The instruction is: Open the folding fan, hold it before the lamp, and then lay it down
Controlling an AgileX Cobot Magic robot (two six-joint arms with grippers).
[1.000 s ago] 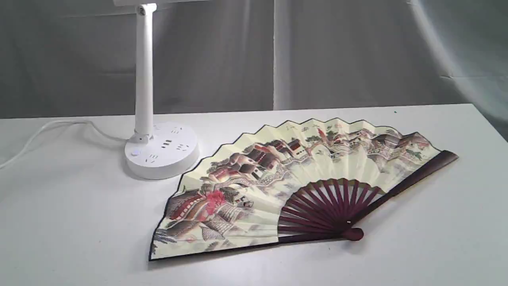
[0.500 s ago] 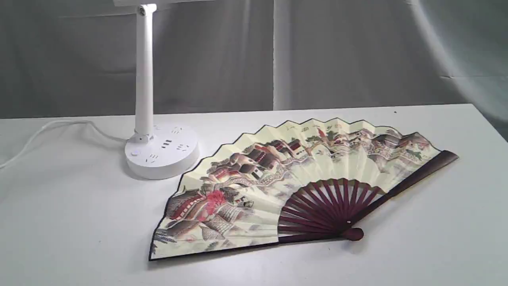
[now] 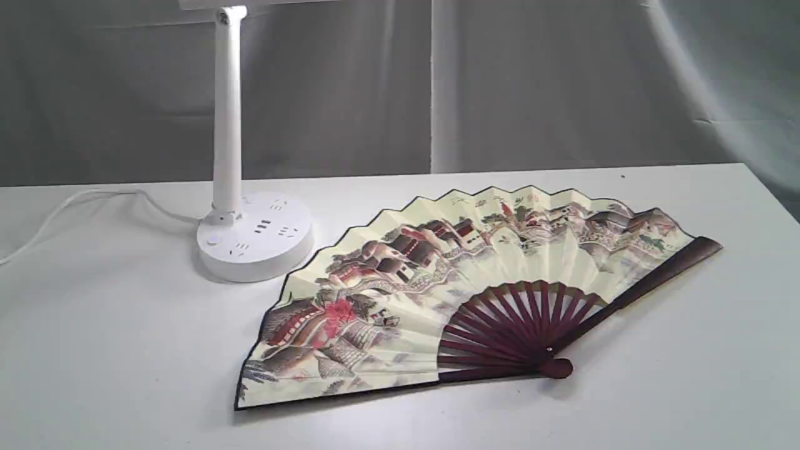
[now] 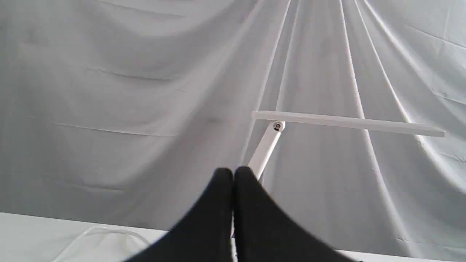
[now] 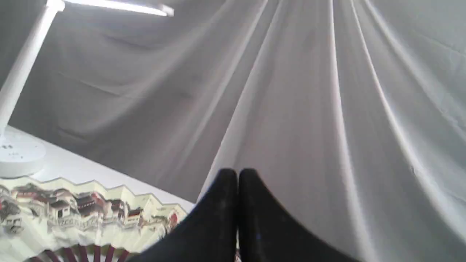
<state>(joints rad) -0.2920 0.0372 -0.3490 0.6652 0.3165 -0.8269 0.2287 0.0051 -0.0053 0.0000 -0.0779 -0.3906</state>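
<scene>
The folding fan [image 3: 450, 294] lies spread wide open and flat on the white table, its cream painted leaf facing up and its maroon ribs meeting at a pivot near the front; part of it [image 5: 83, 214] shows in the right wrist view. The white lamp [image 3: 228, 125] stands at the back left on its round socket base, beside the fan's left edge; its post and light bar [image 4: 346, 123] also show in the left wrist view. My left gripper [image 4: 233, 174] is shut and empty, raised above the table. Shut and empty too, my right gripper [image 5: 237, 174] hangs clear of the fan. Neither arm shows in the exterior view.
The lamp's white cord [image 3: 81, 203] runs off the table to the left. A grey draped cloth [image 3: 531, 87] hangs behind the table. The table's right edge [image 3: 775, 194] lies just beyond the fan's right guard stick.
</scene>
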